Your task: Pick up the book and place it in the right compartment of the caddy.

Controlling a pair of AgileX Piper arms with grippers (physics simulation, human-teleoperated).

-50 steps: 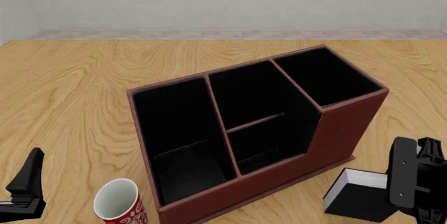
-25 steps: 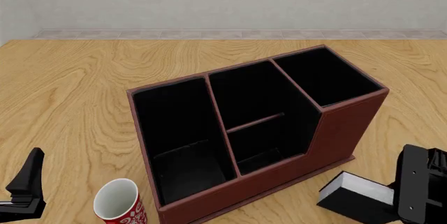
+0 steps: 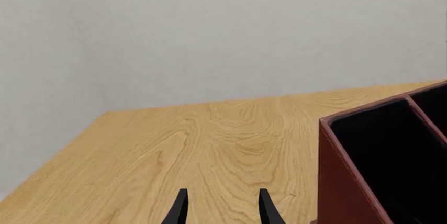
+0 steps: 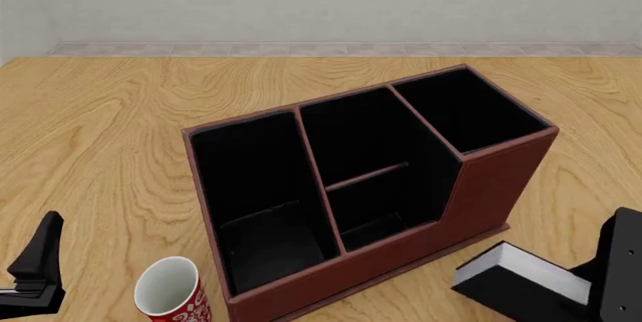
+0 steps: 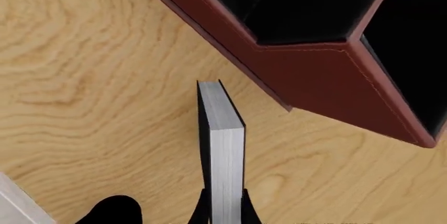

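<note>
One book (image 4: 522,284), one caddy (image 4: 482,186) with three main sections and one red-and-white cup (image 4: 171,292) show on the worktop (image 4: 110,126) in the front view. The book sits at the lower right of that frame, tilted, just beside the caddy's taller end, with the right compartment (image 4: 467,107) above it in the upper right of the caddy. The right wrist view shows the grip: the right gripper (image 5: 223,208) is clamped on the book (image 5: 222,145), a finger on each black cover, the white page block facing the camera. The left gripper (image 3: 222,208), with fingers parted and nothing between them, hangs over bare wood beside the caddy's (image 3: 349,182) wall; open worktop fills the lower part of the frame's left half.
</note>
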